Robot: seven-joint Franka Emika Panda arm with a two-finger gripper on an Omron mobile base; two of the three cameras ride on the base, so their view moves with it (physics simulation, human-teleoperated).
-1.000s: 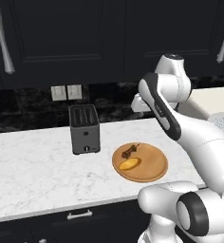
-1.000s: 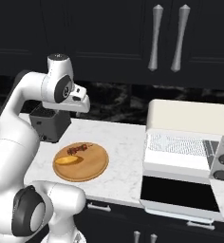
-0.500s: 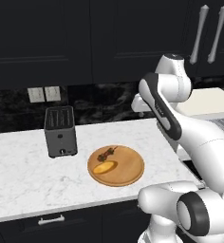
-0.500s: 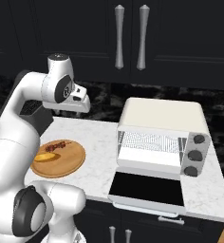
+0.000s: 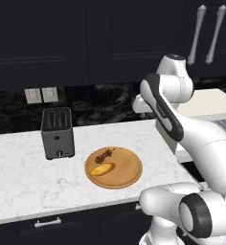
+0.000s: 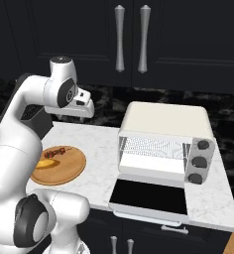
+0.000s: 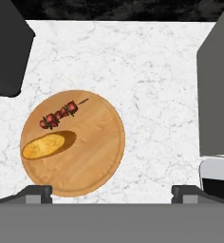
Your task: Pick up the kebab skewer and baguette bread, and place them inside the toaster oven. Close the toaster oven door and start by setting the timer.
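- First, lower onto the kebab skewer (image 7: 60,114), at 11 o'clock on the round wooden board (image 7: 92,156).
- Gripper (image 7: 111,192) spread open, empty; straddle the stick crosswise, avoiding the baguette bread (image 7: 42,145) just beside it.

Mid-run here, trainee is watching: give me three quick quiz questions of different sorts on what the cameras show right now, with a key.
1. True or false: the toaster oven door is shut.
2. Multiple choice: the kebab skewer and baguette bread lie on A) the bare counter, B) the round wooden board, C) the oven rack.
3. Fill in: the dark slot toaster stands on the ____ counter.

Key: 1 false, it hangs open and flat. 2 B, side by side, apart. 3 marble.
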